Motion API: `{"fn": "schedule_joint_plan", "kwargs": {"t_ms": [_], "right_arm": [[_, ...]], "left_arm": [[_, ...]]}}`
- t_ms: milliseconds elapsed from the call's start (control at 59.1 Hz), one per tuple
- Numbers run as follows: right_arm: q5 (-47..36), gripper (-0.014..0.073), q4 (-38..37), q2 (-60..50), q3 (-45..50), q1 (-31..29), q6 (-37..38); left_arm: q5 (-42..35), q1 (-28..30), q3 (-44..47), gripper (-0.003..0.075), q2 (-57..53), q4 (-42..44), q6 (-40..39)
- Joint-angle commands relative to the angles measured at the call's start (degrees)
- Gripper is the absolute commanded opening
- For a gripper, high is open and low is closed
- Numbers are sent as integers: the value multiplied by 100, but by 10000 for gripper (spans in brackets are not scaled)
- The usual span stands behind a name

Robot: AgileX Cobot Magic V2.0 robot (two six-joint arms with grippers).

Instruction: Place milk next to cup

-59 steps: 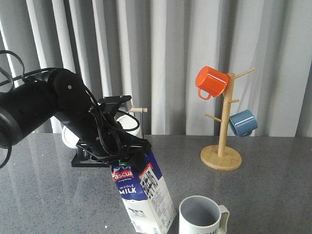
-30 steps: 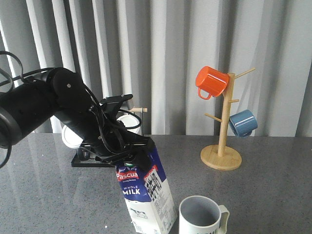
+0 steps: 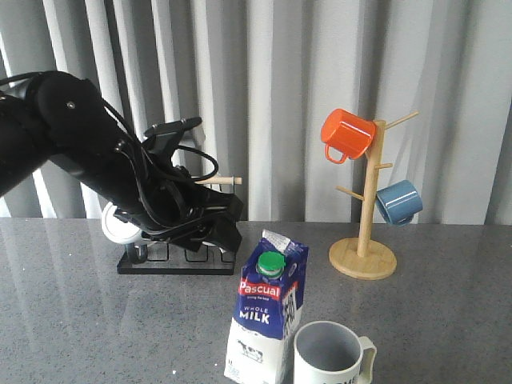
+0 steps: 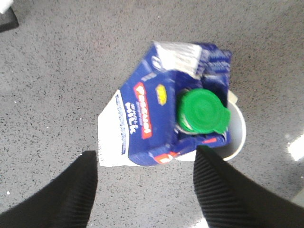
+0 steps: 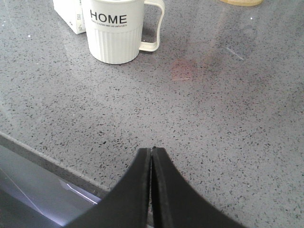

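The milk [image 3: 264, 316], a blue-and-white carton with a green cap, leans to the right on the grey table, right beside the left side of the cup [image 3: 330, 356]. My left gripper [image 3: 226, 224] is open and empty, up and to the left of the carton. In the left wrist view the gripper [image 4: 145, 154] hangs above the milk [image 4: 156, 114], with the cup's rim [image 4: 237, 133] showing behind it. In the right wrist view my right gripper [image 5: 151, 151] is shut and empty near the table's front edge. The "HOME" cup [image 5: 116, 33] and a corner of the milk [image 5: 69, 12] lie ahead of it.
A wooden mug tree [image 3: 364, 240] at the back right carries an orange mug [image 3: 346, 134] and a blue mug [image 3: 398, 202]. A black rack [image 3: 172, 260] with white mugs [image 3: 120, 224] stands behind my left arm. The table's front edge [image 5: 42, 156] lies close to my right gripper.
My left gripper let go of the milk and rose up and back to the left. The carton went from leaning left to leaning right beside the cup.
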Motion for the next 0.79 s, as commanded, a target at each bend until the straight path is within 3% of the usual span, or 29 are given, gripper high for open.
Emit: {"fn": "schedule_joint_plan", "kwargs": {"t_ms": [0,254,423,558,778], "right_arm": [[-408,-10,-32,38,-127,1,0],[-572,-8,-197,38,-127,1,44],[-1083,-6,-789,38,-127,1,550],[-1054,-6,-1047,38,-127,1,1142],[-998,-6,-968,38,-127,1,1210]], "left_arm": [[-99,-36,-159,437,-523,-188,-53],[-99,-36,-159,429,-1162,-184,-53],[-99,-36,-159,370,-1670,-47,-33],[-99,-36,-148,265,-2126,382,-33],[-99,-36,95,3,-3028,842,18]]}}
